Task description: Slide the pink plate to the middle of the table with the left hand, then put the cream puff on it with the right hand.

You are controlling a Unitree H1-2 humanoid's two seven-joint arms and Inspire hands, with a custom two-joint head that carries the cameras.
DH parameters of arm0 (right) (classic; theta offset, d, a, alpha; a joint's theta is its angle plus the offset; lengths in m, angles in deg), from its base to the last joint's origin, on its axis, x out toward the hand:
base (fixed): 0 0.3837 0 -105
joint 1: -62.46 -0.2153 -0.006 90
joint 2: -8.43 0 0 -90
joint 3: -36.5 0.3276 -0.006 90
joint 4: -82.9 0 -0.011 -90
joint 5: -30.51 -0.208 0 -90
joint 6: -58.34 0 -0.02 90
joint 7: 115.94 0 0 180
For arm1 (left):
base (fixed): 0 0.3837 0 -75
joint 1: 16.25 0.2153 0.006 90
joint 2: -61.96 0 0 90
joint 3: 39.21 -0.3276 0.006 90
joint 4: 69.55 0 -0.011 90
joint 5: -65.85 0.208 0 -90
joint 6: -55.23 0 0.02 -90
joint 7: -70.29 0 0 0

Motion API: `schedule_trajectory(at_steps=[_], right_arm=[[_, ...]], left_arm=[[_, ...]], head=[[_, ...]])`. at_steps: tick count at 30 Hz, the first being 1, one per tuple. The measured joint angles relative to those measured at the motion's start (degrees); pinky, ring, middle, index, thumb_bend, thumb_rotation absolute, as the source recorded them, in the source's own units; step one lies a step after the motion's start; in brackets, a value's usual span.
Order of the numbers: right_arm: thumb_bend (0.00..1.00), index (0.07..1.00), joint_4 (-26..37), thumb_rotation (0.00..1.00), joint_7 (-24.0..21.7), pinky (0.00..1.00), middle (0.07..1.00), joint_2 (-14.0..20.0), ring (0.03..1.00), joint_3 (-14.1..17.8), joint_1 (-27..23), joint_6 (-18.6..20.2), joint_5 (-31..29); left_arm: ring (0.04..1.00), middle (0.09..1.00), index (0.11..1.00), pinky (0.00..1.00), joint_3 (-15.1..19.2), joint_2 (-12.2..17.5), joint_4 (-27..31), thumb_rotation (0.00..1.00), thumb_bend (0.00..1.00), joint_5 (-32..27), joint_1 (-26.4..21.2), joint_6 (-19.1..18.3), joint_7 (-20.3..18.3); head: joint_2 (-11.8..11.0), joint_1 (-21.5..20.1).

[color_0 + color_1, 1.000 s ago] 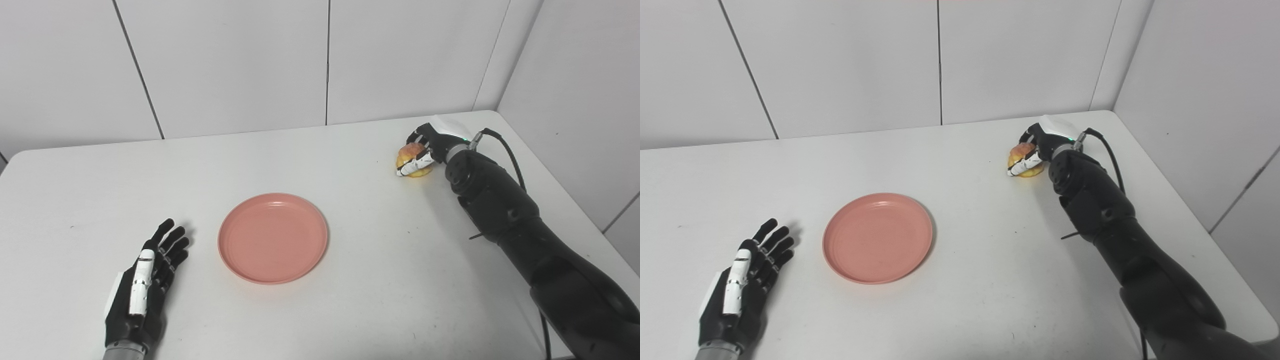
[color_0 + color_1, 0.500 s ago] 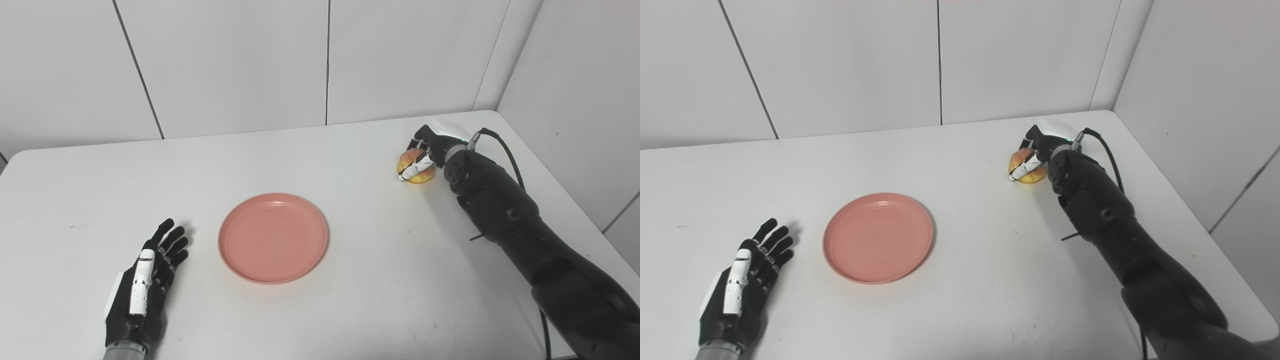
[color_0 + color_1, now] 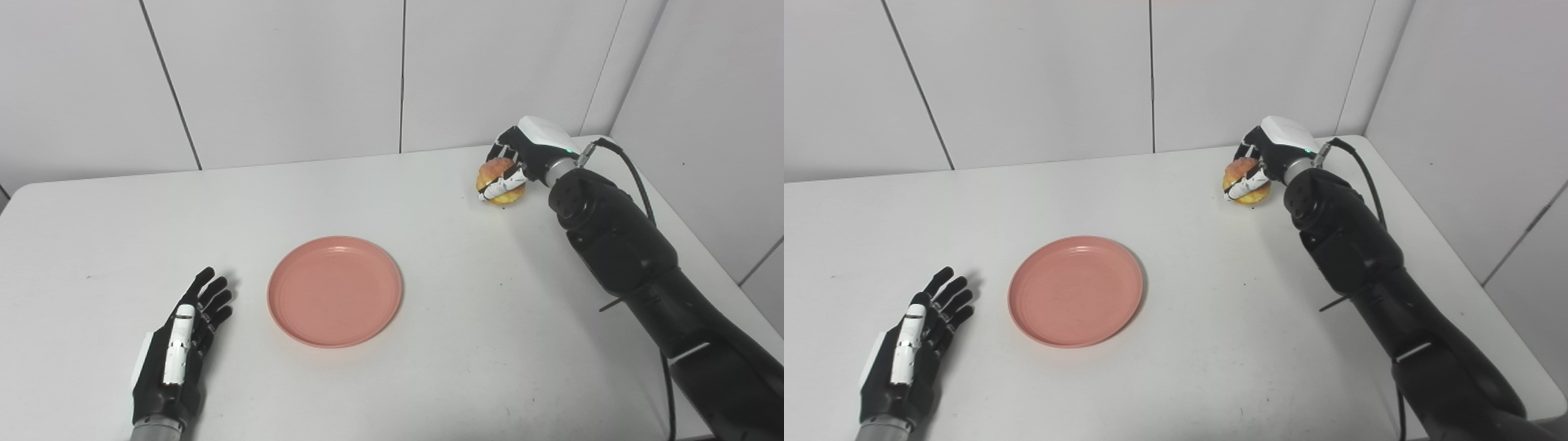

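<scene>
We see the right hand (image 3: 517, 160) at the far right of the white table (image 3: 429, 380), fingers wrapped around the cream puff (image 3: 499, 181); a white-tipped finger crosses the front of the golden pastry, and the black fingers curl over its top; the puff looks raised just clear of the tabletop, with a faint shadow beneath it, though we cannot tell the gap for certain. The right arm (image 3: 618, 251), black and bulky, runs in from the lower right corner, a cable looping along its wrist. The pink plate (image 3: 334, 291) lies flat near the middle of the table, nothing on it, well apart from the puff. Over at the near left, we have the left hand (image 3: 180, 349) lying low on the table, fingers spread and stretched forward, holding nothing; its fingertips (image 3: 211, 288) sit near the plate's left rim but apart from it. White wall panels (image 3: 275, 79) stand behind the table.
</scene>
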Motion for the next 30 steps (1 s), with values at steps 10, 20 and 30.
schedule_trajectory(at_steps=[10,20,30], right_arm=[[0.51,0.484,13.42,0.13,-5.09,0.31,0.453,-2.6,0.389,-0.66,0.58,0.52,1.38],[0.51,0.487,17.33,0.13,-8.17,0.29,0.447,-7.91,0.369,-3.58,0.79,0.37,1.17],[0.51,0.487,18.84,0.13,-9.13,0.29,0.435,-13.27,0.36,-8.68,1.46,-0.52,2.39]], left_arm=[[0.902,0.903,0.881,0.91,-2.56,-2.68,0.91,0.91,0.51,3.87,0.31,0.79,1.44],[0.923,0.927,0.899,0.92,-5.28,-3.9,5.0,0.97,0.46,9.64,0.83,0.29,4.19],[0.915,0.919,0.893,0.9,-7.61,-5.71,5.16,0.97,0.46,14.58,1.09,0.31,6.08]], head=[[1.58,6.49],[2.55,10.1],[3.25,13.44]])
